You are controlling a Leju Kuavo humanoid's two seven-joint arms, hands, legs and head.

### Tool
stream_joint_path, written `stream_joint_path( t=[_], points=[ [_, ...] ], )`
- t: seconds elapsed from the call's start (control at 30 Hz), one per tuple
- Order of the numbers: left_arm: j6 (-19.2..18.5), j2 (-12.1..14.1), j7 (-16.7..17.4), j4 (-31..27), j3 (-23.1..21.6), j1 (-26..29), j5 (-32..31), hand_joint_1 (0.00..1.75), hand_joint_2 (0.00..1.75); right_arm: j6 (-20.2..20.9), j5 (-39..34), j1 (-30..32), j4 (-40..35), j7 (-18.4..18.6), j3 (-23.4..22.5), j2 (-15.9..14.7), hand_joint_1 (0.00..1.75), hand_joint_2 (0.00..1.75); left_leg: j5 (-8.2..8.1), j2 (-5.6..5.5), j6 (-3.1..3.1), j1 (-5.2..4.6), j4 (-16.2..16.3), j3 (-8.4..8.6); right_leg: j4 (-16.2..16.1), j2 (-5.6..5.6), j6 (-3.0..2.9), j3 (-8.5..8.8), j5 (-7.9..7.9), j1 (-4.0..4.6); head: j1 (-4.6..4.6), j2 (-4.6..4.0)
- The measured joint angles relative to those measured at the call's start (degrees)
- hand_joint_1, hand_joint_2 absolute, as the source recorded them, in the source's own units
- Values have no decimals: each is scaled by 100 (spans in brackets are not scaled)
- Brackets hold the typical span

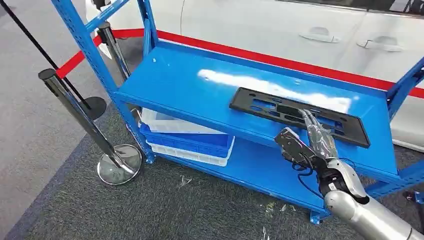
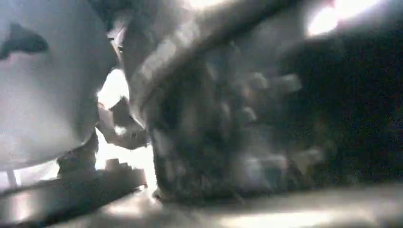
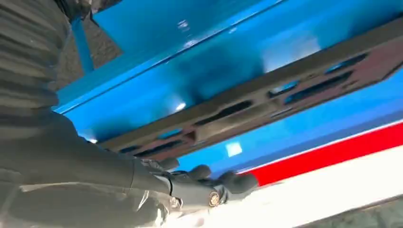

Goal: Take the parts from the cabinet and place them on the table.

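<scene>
Black part (image 1: 299,115) flat on blue shelf (image 1: 190,85); right hand (image 1: 312,142) fingers spread over it, ungrasped.

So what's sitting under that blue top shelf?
Stacked trays, blue and white, sit on the lower shelf under the top shelf. Their contents are hidden by it.

You have a blue metal shelf rack (image 1: 200,85) standing on grey carpet (image 1: 150,210). On its upper shelf lies a long black plastic frame (image 1: 270,107) with slotted openings, flat, toward the right end (glare marks the bare shelf beside it). On the lower shelf sit stacked white and blue trays (image 1: 187,140).
</scene>
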Motion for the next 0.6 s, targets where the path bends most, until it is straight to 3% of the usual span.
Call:
stream_joint_path(
  t=[0.1,0.13,0.2,0.23,0.27,0.3,0.33,0.37,0.4,0.47,0.53,0.6],
  points=[
    [-172,19,-17,4,-2,7,7,0,0,-7,0,-18,22,-44,-39,46,0,175,17,-27,64,50,-156,132,11,-18,103,50,-84,-41,7,0],
    [-275,35,-35,4,-2,3,9,0,0,-9,2,-59,40,-68,-46,57,0,175,-1,-28,98,60,-183,180,276,-9,116,-69,-211,-31,28,0],
    [-404,70,-46,2,-2,1,17,0,0,-13,15,-68,79,-68,-46,90,0,175,-44,-29,128,63,-180,218,1171,2,153,-588,-520,-36,50,0],
    [-428,92,-46,4,-2,7,17,0,0,-13,15,-42,105,-66,-44,107,0,175,-75,-31,136,60,-178,243,1559,2,170,-853,-601,-41,50,0],
    [-435,109,-46,4,-2,13,17,0,0,-13,15,-24,123,-66,-42,127,0,175,-108,-33,134,60,-170,270,1721,1,186,-1018,-557,-46,50,0],
    [-442,122,-48,4,-2,16,17,0,0,-15,15,-22,146,-66,-42,142,0,175,-148,-40,127,62,-162,319,1600,0,196,-1038,-352,-52,50,0],
    [-455,131,-48,4,-2,17,17,0,0,-15,15,-25,160,-66,-42,153,0,175,-191,-49,115,69,-162,387,1233,0,202,-927,-36,-64,48,0],
    [-470,135,-48,4,-4,17,18,0,0,-15,17,-30,168,-66,-46,160,0,175,-244,-56,95,77,-156,461,710,-1,205,-731,322,-76,55,0],
    [-472,138,-50,2,-4,16,20,0,0,-15,20,-31,177,-66,-48,166,0,175,-300,-61,65,81,-145,522,229,-3,197,-562,568,-85,53,0],
    [-474,151,-50,4,-7,3,20,0,0,-20,24,-62,212,-68,-46,197,0,175,-368,-70,-22,53,-105,499,20,13,114,-411,383,-20,66,0],
    [-474,151,-50,4,-9,7,17,0,0,-41,28,-49,238,-68,-52,212,0,175,-356,-62,-67,63,-159,491,60,20,35,-440,367,-4,42,0],
    [-474,162,-50,4,-13,0,15,0,0,-70,33,-49,262,-77,-76,230,0,175,-446,-41,-128,66,-128,510,-5,20,-31,-371,358,-72,48,0]
  ],
)
